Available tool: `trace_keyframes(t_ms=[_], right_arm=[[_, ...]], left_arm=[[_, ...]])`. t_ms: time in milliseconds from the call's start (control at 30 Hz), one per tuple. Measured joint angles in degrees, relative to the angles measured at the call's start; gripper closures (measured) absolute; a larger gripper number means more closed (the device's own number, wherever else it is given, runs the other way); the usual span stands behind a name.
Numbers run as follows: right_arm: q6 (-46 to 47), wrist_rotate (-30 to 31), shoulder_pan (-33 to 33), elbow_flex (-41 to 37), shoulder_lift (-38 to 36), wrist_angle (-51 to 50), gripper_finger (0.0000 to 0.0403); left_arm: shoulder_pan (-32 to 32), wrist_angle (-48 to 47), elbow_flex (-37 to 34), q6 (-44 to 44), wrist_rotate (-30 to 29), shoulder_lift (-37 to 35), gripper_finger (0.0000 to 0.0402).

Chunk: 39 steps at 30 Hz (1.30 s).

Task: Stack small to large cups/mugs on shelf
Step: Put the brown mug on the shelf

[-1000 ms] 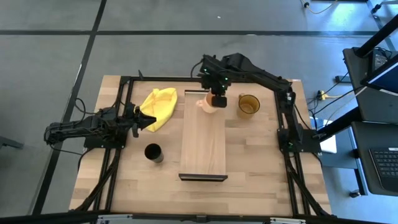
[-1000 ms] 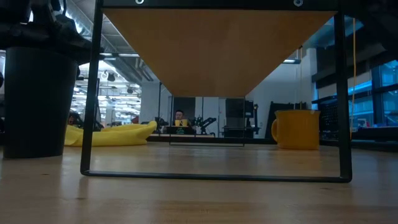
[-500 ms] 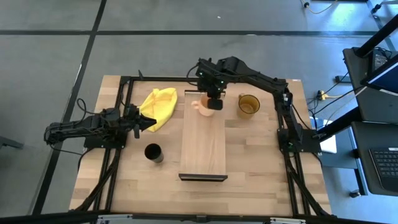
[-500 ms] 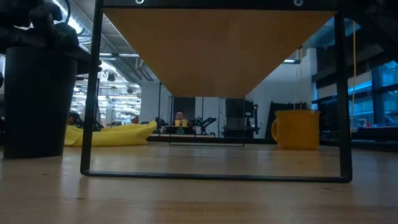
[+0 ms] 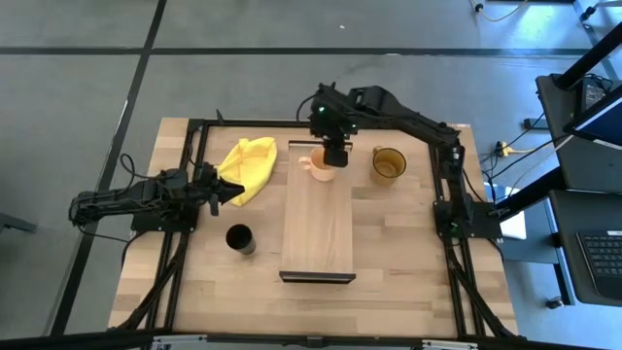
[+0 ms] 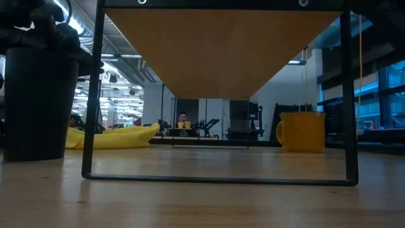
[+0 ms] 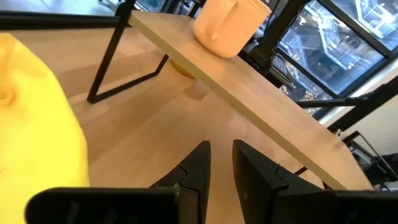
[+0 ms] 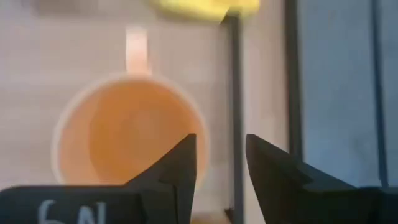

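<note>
The pale peach mug stands upright on the far end of the shelf, its handle toward the table's left. My right gripper hangs just above it, open. Its fingers are above the mug, off toward the table's far edge, with no touch showing. The amber mug stands on the table to the shelf's right. The black cup stands to the shelf's left. My left gripper waits at the left, level, slightly open and holding nothing.
A yellow cloth lies on the table at the far left, just beyond my left gripper. The shelf's dark end bracket stands at its near end, and its top from there to the mug is bare wood. Dark arm frames run along both table sides.
My right gripper has shifted a little toward the table's left, then toward the far edge, uncovering the peach mug's mouth. The mug stays upright on the shelf's far end. My left arm has kept still.
</note>
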Motion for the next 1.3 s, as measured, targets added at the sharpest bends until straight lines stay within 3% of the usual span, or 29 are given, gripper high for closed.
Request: trace_keyframes(t_ms=[67, 133, 233, 367, 533, 633, 767, 1033, 1300], right_arm=[[0.0, 2.6, 0.4, 0.0, -1.7, 2.9, 0.0266], [1.7, 10.2, 0.6, 0.0, -3.6, 4.2, 0.0268], [7.5, 17.0, -0.3, 0.2, -5.8, 0.1, 0.0266], [19.9, 15.4, -5.4, -0.5, -6.4, -10.8, 0.0263], [26.6, 9.7, -9.9, -7.7, -10.9, -8.0, 0.0259], [30.6, 9.3, -13.9, -15.9, -13.3, -9.4, 0.0258], [36.6, 3.4, -18.0, -29.5, -17.9, -8.0, 0.0258], [44.6, -0.4, -18.6, -54.0, -25.9, -1.4, 0.0258], [49.7, 2.6, -19.3, -66.6, -34.5, 5.9, 0.0258]], left_arm=[[0.0, 0.0, 0.0, 0.9, -0.4, 0.0, 0.0340], [0.0, 0.0, 0.0, 1.0, -0.5, 0.0, 0.0340], [0.0, 0.0, 0.0, 1.0, -0.4, 0.0, 0.0340], [0.0, 0.0, 0.0, 1.1, -0.3, 0.0, 0.0340], [0.0, 0.0, 0.0, 1.3, 4.0, 0.0, 0.0340], [0.0, 0.0, 0.0, 1.8, 8.2, 0.0, 0.0340], [0.0, 0.0, 0.0, 4.3, 12.3, 0.0, 0.0340], [0.0, -0.1, 0.0, 5.9, 14.7, 0.0, 0.0340], [0.0, -0.1, 0.0, 6.6, 14.6, 0.0, 0.0340]])
